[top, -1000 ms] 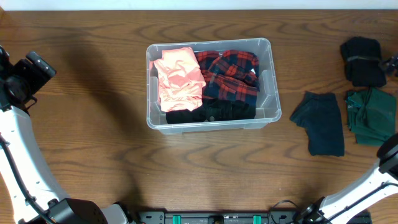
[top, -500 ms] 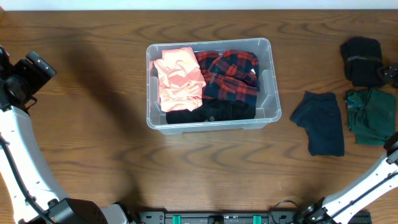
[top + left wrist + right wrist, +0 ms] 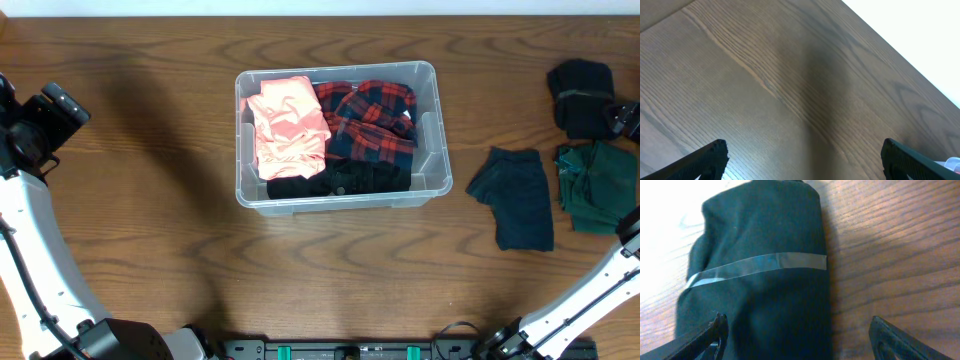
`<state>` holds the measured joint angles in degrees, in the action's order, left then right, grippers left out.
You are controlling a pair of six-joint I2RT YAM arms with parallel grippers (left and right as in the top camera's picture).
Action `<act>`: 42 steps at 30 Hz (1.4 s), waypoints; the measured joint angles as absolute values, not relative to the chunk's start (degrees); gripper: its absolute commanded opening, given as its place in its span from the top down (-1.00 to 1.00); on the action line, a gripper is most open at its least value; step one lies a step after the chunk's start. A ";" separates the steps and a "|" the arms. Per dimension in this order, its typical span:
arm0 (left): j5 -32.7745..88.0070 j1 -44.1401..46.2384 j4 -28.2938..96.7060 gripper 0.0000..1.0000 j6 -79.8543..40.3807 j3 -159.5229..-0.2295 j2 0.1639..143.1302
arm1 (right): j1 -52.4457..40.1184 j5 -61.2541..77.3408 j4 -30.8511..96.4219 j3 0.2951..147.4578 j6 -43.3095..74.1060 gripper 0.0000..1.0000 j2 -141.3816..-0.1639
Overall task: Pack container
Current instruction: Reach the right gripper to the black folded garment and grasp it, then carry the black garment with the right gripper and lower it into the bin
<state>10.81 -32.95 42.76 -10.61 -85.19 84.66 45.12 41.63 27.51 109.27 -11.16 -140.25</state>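
The brown wooden table (image 3: 150, 260) fills the overhead view, and the container (image 3: 427, 130) stands on it a little right of the middle and toward the far side, upright with its long sides running left to right. Inside the container, a salmon-pink garment (image 3: 288, 125) lies folded in the left part, a red and navy plaid garment (image 3: 372, 122) takes the far right part, and a black garment (image 3: 340, 180) lies along the near wall. To the right of the container, apart from it, a dark blue-green folded garment (image 3: 515, 195) lies flat on the table. Just beside that, at the right edge, lies a green garment (image 3: 595, 185). Beyond the green one, at the far right, sits a black rolled bundle (image 3: 582, 95) bound by a band of clear tape (image 3: 760, 264). The left hand (image 3: 60, 110) hangs at the far left edge, well apart from the container; in its wrist view its fingers stand wide apart over bare wood, holding nothing. The right hand (image 3: 628, 115) is at the right edge beside the black bundle; its wrist view shows the fingers spread wide, one over the bundle's edge and the other over the wood beside it, not clamped on it.
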 measured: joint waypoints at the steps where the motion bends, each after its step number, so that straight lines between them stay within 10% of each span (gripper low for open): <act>1: 10.81 -32.95 42.76 -0.96 -10.61 -85.19 84.64 | 44.99 41.63 27.18 109.27 -10.72 -0.74 -140.59; 16: 10.81 -32.95 42.76 -0.96 -10.61 -85.19 84.66 | 42.44 42.78 24.29 109.27 -5.91 -0.33 -142.12; 32: 10.81 -32.95 42.76 -0.96 -10.61 -85.19 84.66 | 39.53 43.53 26.02 109.34 -2.96 0.97 -142.12; 42: 10.81 -32.95 42.76 -0.96 -10.61 -85.19 84.64 | 39.07 44.95 32.27 109.54 -2.96 0.98 -141.32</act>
<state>10.81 -32.95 42.76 -10.61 -85.19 84.64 39.07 44.95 32.27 109.54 -2.96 -141.32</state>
